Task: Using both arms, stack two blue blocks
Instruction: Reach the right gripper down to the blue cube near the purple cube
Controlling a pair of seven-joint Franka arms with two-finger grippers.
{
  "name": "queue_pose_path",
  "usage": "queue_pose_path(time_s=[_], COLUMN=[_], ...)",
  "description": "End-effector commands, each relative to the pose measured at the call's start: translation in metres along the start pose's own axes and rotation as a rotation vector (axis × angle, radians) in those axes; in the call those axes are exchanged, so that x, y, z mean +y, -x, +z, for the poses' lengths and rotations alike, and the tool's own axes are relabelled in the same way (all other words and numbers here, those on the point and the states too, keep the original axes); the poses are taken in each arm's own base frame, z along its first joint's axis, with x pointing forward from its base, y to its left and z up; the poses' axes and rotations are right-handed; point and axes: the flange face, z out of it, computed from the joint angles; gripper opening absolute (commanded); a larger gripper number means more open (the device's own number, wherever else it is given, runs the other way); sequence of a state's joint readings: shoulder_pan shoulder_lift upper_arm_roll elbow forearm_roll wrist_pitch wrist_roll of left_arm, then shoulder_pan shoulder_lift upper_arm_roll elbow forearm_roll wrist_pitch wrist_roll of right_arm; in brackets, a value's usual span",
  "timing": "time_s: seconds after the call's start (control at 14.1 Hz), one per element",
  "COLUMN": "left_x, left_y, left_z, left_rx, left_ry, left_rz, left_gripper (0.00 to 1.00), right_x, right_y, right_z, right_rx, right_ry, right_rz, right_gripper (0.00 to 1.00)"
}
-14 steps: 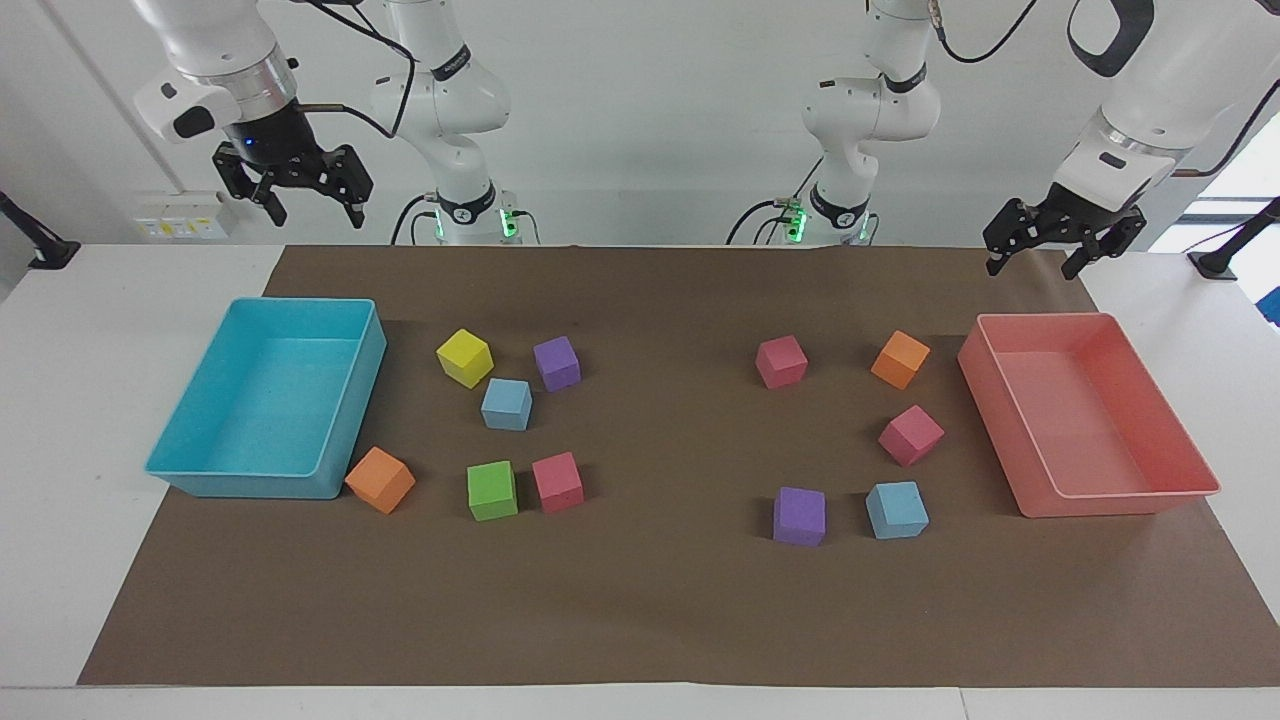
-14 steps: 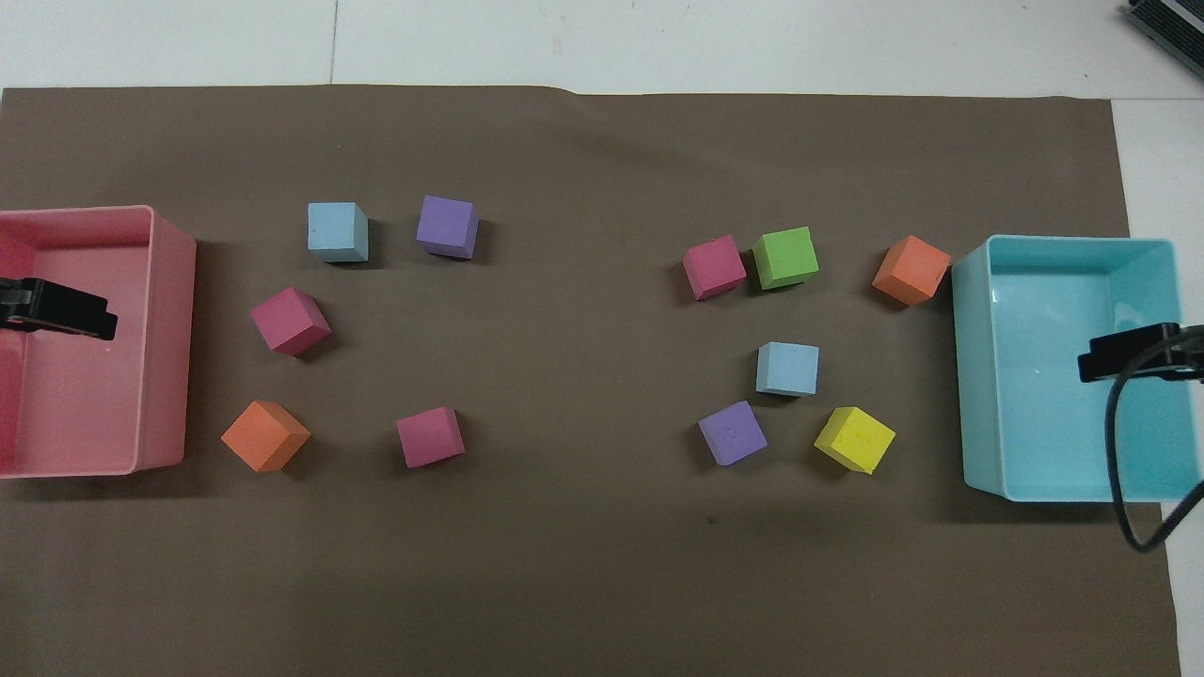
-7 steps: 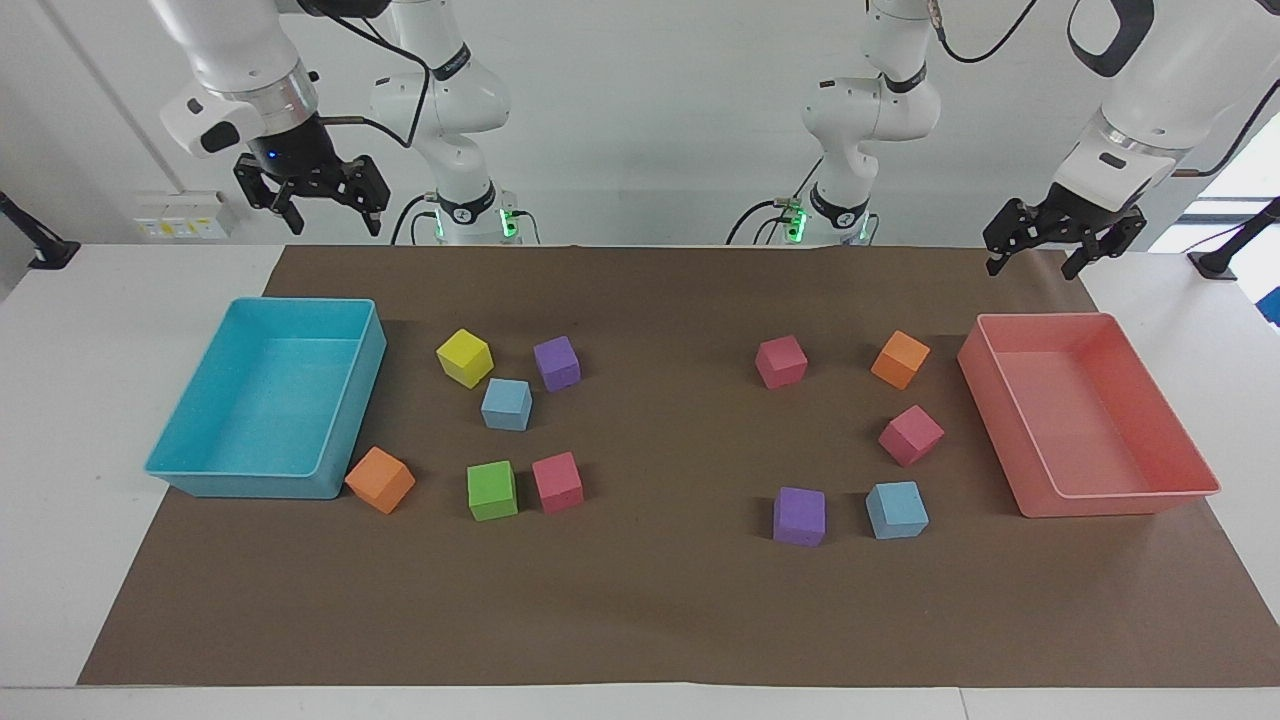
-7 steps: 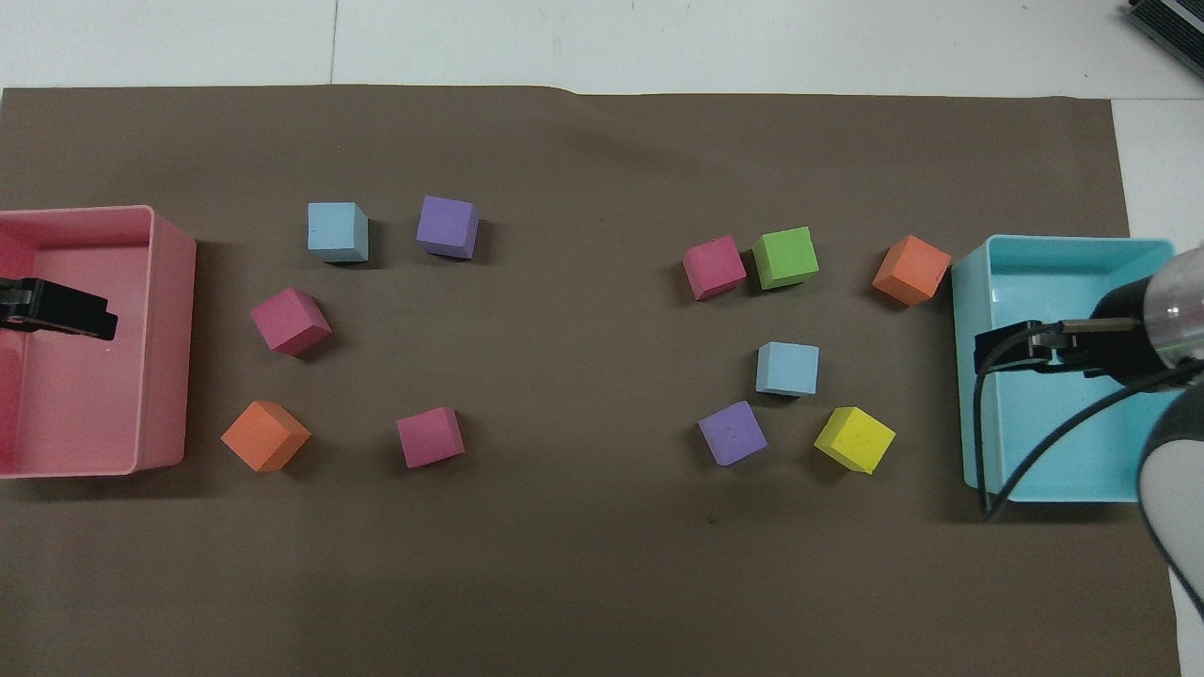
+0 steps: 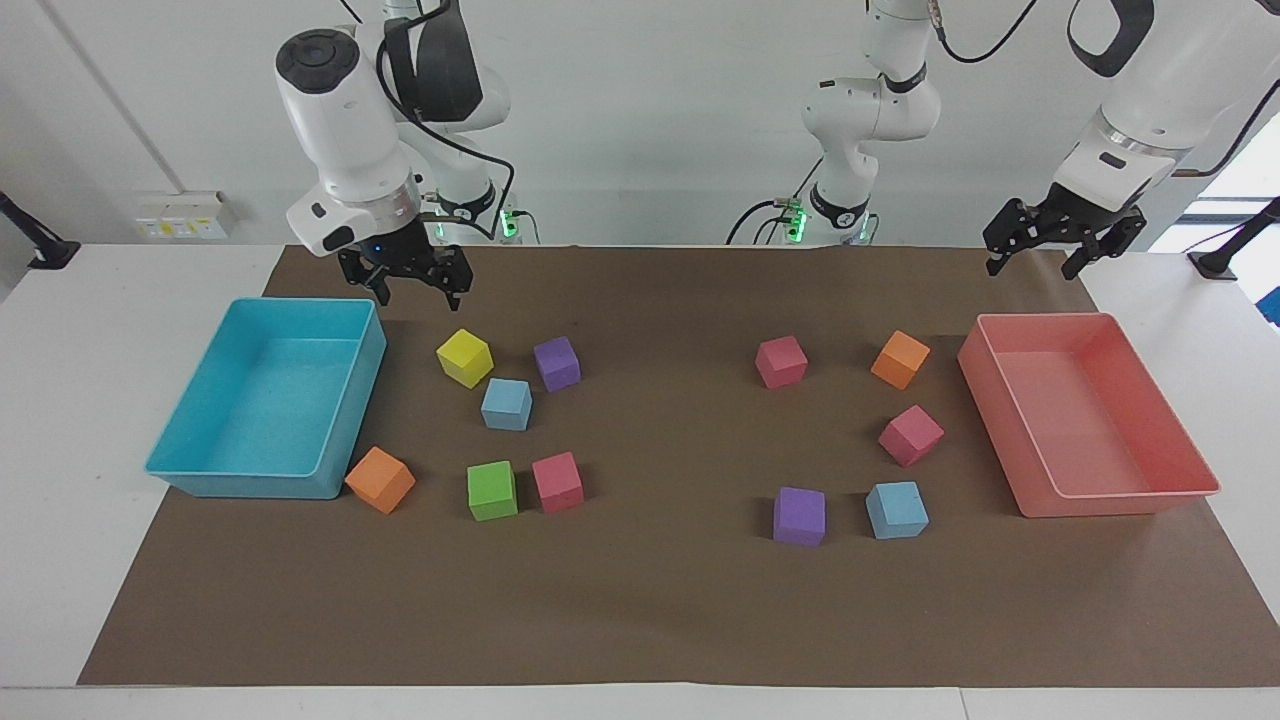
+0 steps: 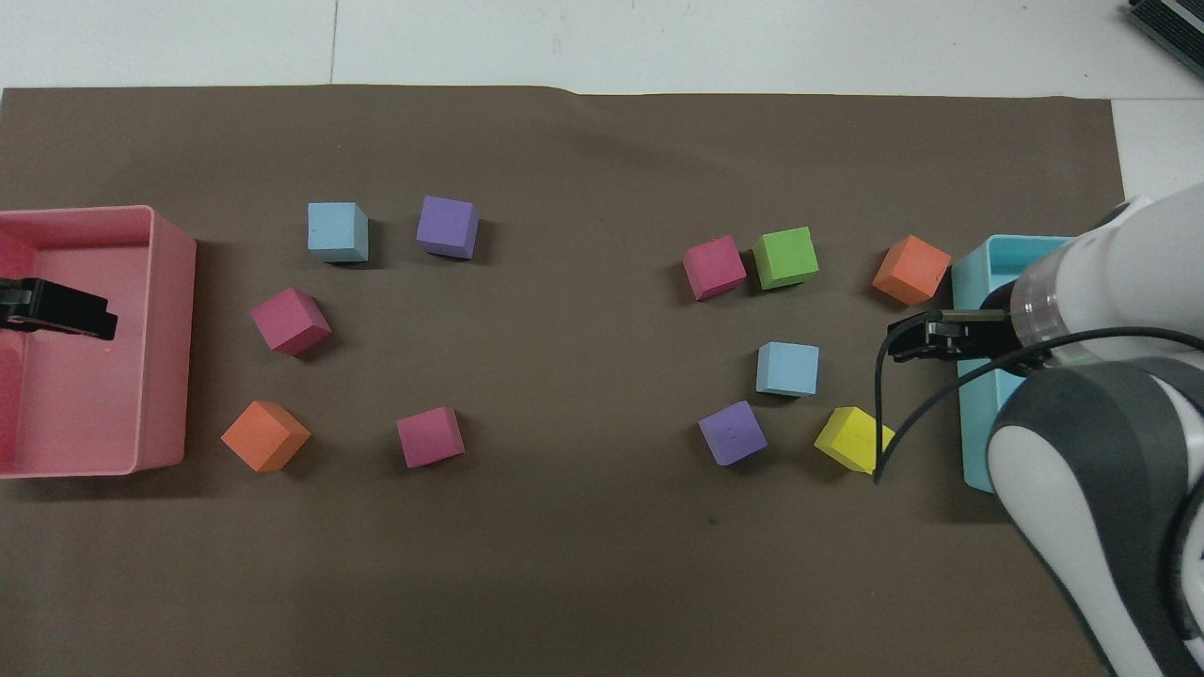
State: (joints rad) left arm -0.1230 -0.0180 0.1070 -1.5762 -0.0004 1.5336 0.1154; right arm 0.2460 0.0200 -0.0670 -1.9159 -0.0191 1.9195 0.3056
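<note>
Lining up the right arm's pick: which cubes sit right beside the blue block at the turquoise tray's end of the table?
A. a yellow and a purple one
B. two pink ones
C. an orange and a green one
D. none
A: that blue block has the yellow cube and a purple cube just nearer the robots.

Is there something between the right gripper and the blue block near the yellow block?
Nothing blocks it from above. The right gripper hangs over the mat; the blue block has the yellow block close beside it.
</note>
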Motion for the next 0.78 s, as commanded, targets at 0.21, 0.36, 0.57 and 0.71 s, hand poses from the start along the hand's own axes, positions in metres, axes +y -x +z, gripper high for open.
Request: queue_pose_path(time_s=[0.21,0.36,0.57,0.71], left_x=[-0.002,-0.002,-0.002,-0.002], left_y=[0.006,0.006,0.006,0.006], left_z=[-0.004,-0.004,-0.004,-0.004], left_rx=[0.005,0.005,0.005,0.005], left_ry=[0.015,0.015,0.015,0.015], left_rz=[-0.011,-0.011,-0.011,-0.011], left_gripper=[1.0,1.0,1.0,1.0], right_x=[-0.021,-0.027,-0.027,-0.038], right_y=[0.0,0.004,0.007,0.007], right_z=[0.064,0.084,0.11,0.124], right_rx=[-0.018,0.004,0.024,0.048], right_ry=[-0.081,-0.086,-0.088,-0.094], right_rz=[0.082,0.091,0.09,0.074], right_gripper=[1.0,1.0,1.0,1.0])
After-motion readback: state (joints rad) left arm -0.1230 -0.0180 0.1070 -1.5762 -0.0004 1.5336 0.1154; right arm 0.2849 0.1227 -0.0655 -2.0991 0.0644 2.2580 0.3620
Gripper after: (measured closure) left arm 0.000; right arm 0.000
